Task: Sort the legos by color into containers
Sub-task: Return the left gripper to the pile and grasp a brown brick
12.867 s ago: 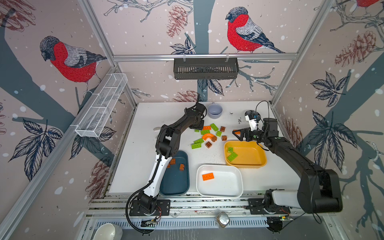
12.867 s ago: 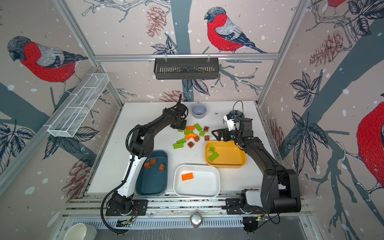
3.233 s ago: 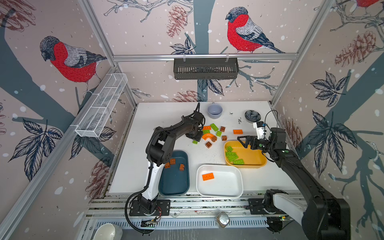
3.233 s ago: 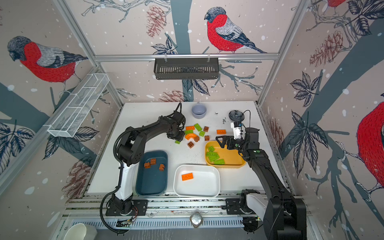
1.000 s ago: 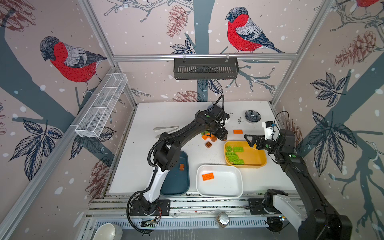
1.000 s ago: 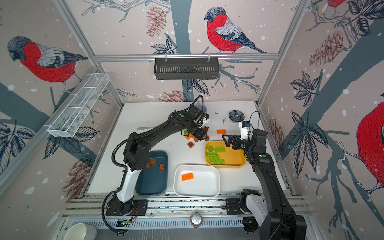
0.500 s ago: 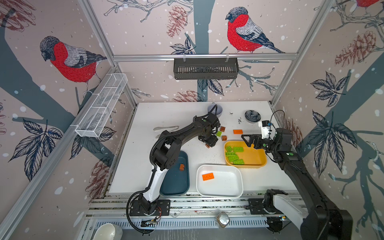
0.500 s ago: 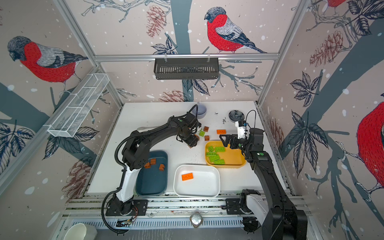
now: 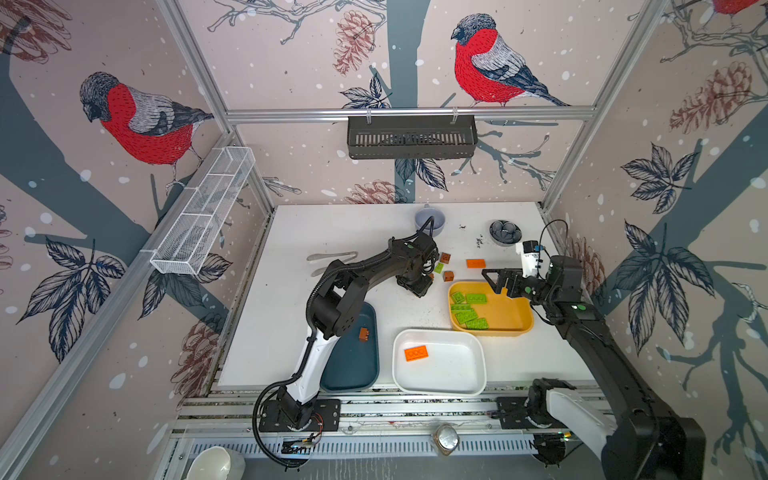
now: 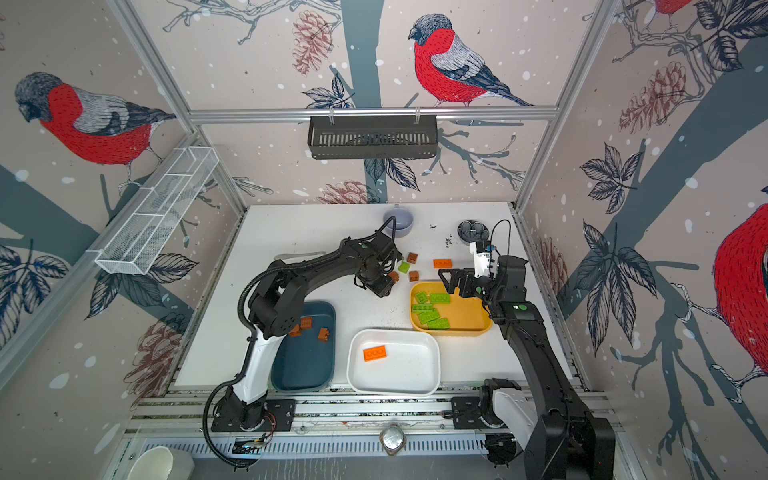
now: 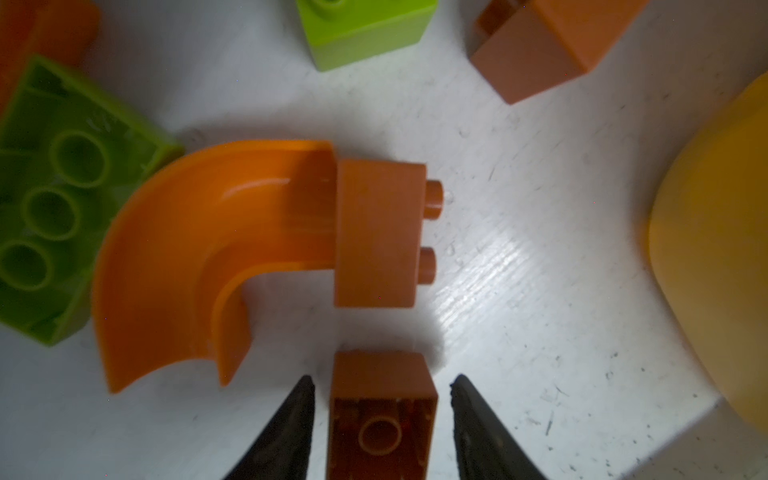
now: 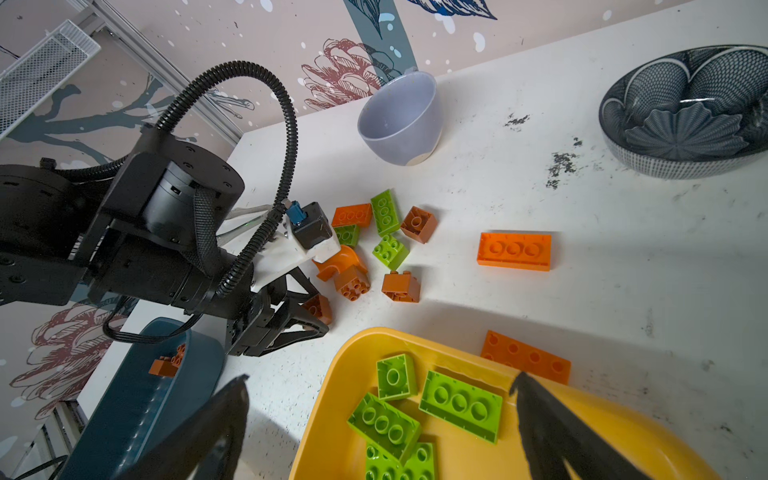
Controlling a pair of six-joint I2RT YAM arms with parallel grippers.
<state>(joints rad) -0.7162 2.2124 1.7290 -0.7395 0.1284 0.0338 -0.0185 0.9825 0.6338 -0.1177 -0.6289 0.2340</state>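
While the left gripper's (image 11: 381,380) fingers (image 11: 286,432) stand apart on either side of a small brown block (image 11: 380,432), a thin gap shows at each finger, so nothing is clamped. The orange arch (image 11: 174,249) lies just beyond the fingertips. With fingers spread wide and empty, the right gripper (image 12: 380,377) hangs over the yellow tray (image 12: 324,399), green plates (image 12: 459,405) lying in it between and below them.
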